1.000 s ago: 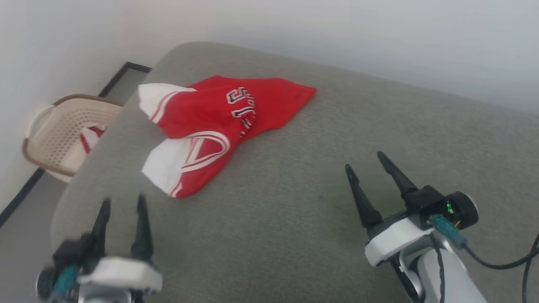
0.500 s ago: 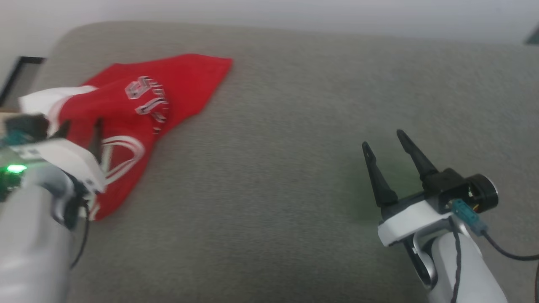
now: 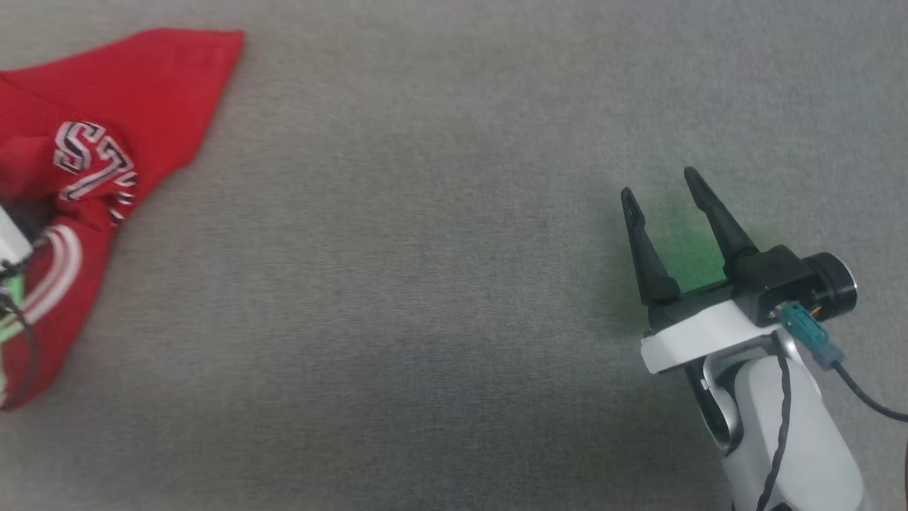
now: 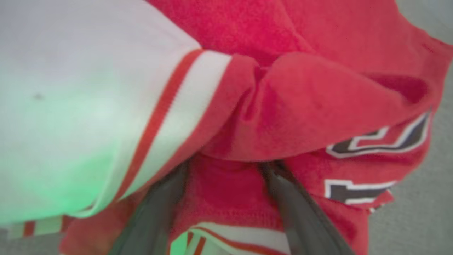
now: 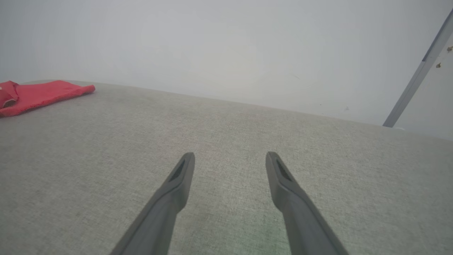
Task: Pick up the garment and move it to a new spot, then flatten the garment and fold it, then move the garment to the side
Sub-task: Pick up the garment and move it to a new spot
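The garment [image 3: 106, 106] is a crumpled red jersey with black-and-white lettering, lying at the left edge of the head view. Up close in the left wrist view the garment [image 4: 318, 106] shows a white sleeve with red-and-white stripes. My left gripper [image 4: 226, 168] is open on it, fingers [image 4: 293, 202] spread wide, red cloth between them and their tips hidden under a fold. My right gripper [image 3: 660, 191] stands open and empty over bare grey fabric, far to the right of the shirt. Past my right gripper [image 5: 230, 156] in its wrist view, the garment [image 5: 42, 92] lies far off at the left.
A wide grey upholstered surface [image 3: 425, 284] carries everything. A pale wall [image 5: 226, 46] rises behind its far edge, with a grey strip [image 5: 417, 74] slanting at the right. A black cable [image 3: 865, 397] trails from the right wrist.
The head camera has swung right and down, so the shirt now sits at the picture's left edge. My left gripper has moved forward onto the garment. The right gripper stays open.
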Controlling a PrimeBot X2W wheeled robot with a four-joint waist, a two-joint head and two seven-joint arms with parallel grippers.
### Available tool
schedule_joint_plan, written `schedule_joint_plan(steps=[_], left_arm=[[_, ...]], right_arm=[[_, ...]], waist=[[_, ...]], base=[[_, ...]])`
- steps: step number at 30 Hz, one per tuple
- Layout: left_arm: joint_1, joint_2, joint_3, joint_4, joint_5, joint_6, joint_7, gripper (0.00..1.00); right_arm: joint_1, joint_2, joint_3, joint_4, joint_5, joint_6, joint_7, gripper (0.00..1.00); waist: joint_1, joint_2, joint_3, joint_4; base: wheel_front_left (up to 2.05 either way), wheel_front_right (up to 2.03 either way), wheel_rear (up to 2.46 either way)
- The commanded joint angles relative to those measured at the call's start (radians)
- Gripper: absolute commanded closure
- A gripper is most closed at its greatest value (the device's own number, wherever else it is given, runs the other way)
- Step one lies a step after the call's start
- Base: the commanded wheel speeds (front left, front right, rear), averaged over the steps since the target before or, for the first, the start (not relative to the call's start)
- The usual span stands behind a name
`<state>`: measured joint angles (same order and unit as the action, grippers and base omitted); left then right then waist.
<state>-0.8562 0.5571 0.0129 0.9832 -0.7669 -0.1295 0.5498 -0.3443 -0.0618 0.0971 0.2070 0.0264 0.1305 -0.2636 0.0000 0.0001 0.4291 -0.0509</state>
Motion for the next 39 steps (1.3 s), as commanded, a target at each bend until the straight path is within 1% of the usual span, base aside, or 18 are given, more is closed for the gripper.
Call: schedule_joint_plan(steps=[1, 5, 6, 7, 8, 10, 14, 19, 21, 22, 24, 28, 30, 34, 38, 39], left_arm=[[0.038, -0.043, -0.027, 0.044, -0.015, -0.001, 0.036, 0.00], [0.043, -0.062, -0.058, 0.074, -0.042, -0.001, 0.076, 0.00], [0.040, -0.066, -0.065, 0.074, -0.050, -0.001, 0.077, 0.12], [0.039, -0.070, -0.071, 0.073, -0.059, -0.001, 0.073, 0.58], [0.041, -0.072, -0.075, 0.072, -0.067, -0.001, 0.059, 1.00], [0.042, -0.056, -0.088, 0.056, -0.064, -0.001, 0.015, 1.00], [0.010, 0.009, -0.124, -0.004, -0.027, -0.001, -0.152, 1.00], [-0.028, 0.078, -0.232, -0.115, 0.011, -0.001, -0.314, 1.00], [-0.039, 0.092, -0.288, -0.161, 0.016, -0.001, -0.356, 1.00], [-0.049, 0.091, -0.318, -0.194, 0.016, -0.002, -0.372, 1.00], [-0.062, 0.094, -0.378, -0.262, 0.007, -0.002, -0.388, 1.00], [-0.084, 0.126, -0.517, -0.431, -0.024, -0.001, -0.380, 1.00], [-0.100, 0.142, -0.611, -0.548, -0.053, -0.001, -0.363, 1.00], [-0.146, 0.183, -0.778, -0.720, -0.105, -0.001, -0.313, 1.00], [-0.214, 0.169, -0.947, -0.834, -0.155, -0.001, -0.267, 1.00], [-0.214, 0.169, -0.947, -0.834, -0.155, -0.001, -0.267, 1.00]], right_arm=[[-0.015, 0.005, 0.000, -0.007, 0.000, 0.000, -0.001, 0.00], [-0.030, 0.008, -0.002, -0.019, -0.002, 0.000, -0.001, 0.00], [-0.033, 0.008, -0.004, -0.021, -0.004, 0.000, -0.001, 0.00], [-0.036, 0.009, -0.005, -0.023, -0.006, 0.000, -0.001, 0.00], [-0.037, 0.009, -0.004, -0.025, -0.008, 0.000, -0.001, 0.00], [-0.041, 0.010, -0.002, -0.025, -0.008, 0.000, -0.001, 0.00], [-0.038, 0.010, -0.008, -0.017, 0.001, 0.000, -0.001, 0.00], [-0.009, 0.011, -0.020, -0.008, 0.017, 0.000, -0.001, 0.00], [0.001, 0.012, -0.024, -0.007, 0.027, 0.000, -0.001, 0.00], [0.007, 0.011, -0.028, -0.008, 0.034, 0.000, -0.001, 0.00], [0.022, 0.011, -0.032, -0.010, 0.048, 0.000, -0.001, 0.00], [0.046, 0.011, -0.040, -0.017, 0.078, 0.000, -0.001, 0.00], [0.055, 0.011, -0.044, -0.022, 0.090, 0.000, -0.001, 0.00], [0.065, 0.012, -0.052, -0.033, 0.122, 0.000, -0.001, 0.00], [0.069, 0.012, -0.056, -0.044, 0.163, 0.000, -0.001, 0.00], [0.069, 0.012, -0.056, -0.044, 0.163, 0.000, -0.001, 0.00]], waist=[[0.0000, -0.0001, 0.047, -0.037], [0.0000, -0.0001, 0.069, -0.044], [0.0000, -0.0001, 0.072, -0.044], [0.0000, -0.0001, 0.072, -0.043], [0.0000, -0.0001, 0.070, -0.041], [0.0000, -0.0001, 0.060, -0.039], [0.0000, -0.0001, 0.014, -0.033], [0.0000, -0.0001, -0.057, -0.039], [0.0000, -0.0001, -0.083, -0.049], [0.0000, -0.0001, -0.094, -0.054], [0.0000, -0.0001, -0.114, -0.070], [0.0000, -0.0001, -0.135, -0.115], [0.0000, -0.0001, -0.134, -0.143], [0.0000, -0.0001, -0.113, -0.208], [0.0000, -0.0001, -0.078, -0.276], [0.0000, -0.0001, -0.078, -0.276]], base=[[0.00, 0.00, 0.00], [0.00, 0.00, 0.00], [0.00, 0.00, 0.00], [0.00, 0.00, 0.00], [0.00, 0.00, 0.00], [0.00, 0.00, 0.00], [0.00, 0.00, 0.00], [0.00, 0.00, 0.00], [0.00, 0.00, 0.00], [0.00, 0.00, 0.00], [0.00, 0.00, 0.00], [0.00, 0.00, 0.00], [0.00, 0.00, 0.00], [0.00, 0.00, 0.00], [0.00, 0.00, 0.00], [0.00, 0.00, 0.00]])
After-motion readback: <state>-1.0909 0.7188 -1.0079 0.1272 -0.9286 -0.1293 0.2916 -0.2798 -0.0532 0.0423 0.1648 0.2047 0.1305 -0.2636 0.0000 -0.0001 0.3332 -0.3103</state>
